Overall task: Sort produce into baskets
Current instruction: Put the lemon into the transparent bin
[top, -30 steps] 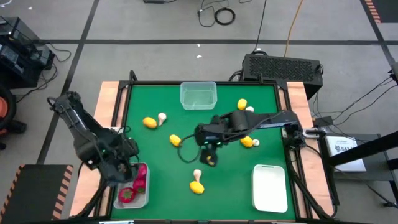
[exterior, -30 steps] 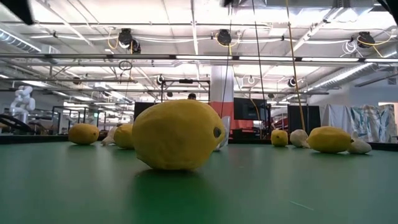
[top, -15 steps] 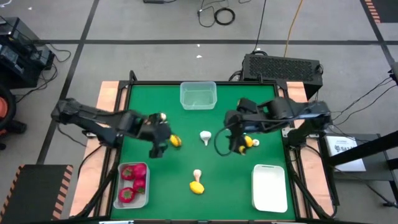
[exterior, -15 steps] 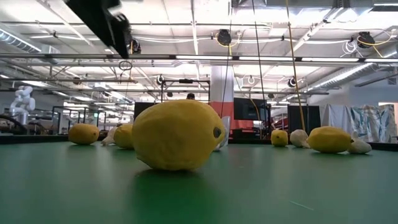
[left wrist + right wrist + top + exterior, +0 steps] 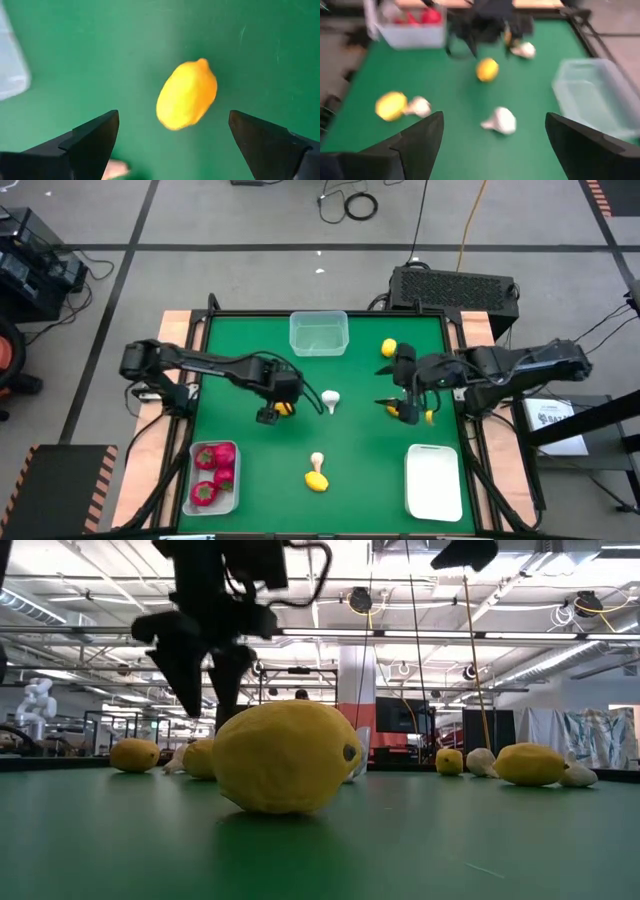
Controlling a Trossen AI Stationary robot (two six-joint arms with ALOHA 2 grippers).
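Lemon [image 5: 187, 94] beneath open left gripper [image 5: 172, 132]

On the green felt-topped bench [image 5: 240, 450], a clear plastic tub [image 5: 319, 334] sat at the far edge in the middle, a tub holding red round toys [image 5: 212, 477] at the near left corner, and a white rectangular tub [image 5: 434, 480] at the near right. A yellow toy lemon [image 5: 284, 407] lay left of centre beneath the left claw [image 5: 268, 414], with a whitish toy mushroom [image 5: 329, 399] just to its right. Another lemon [image 5: 389, 348] lay far right; a lemon beside a small mushroom [image 5: 316, 476] lay near the front, between the two near tubs. The right claw [image 5: 404, 406] hung right of centre.
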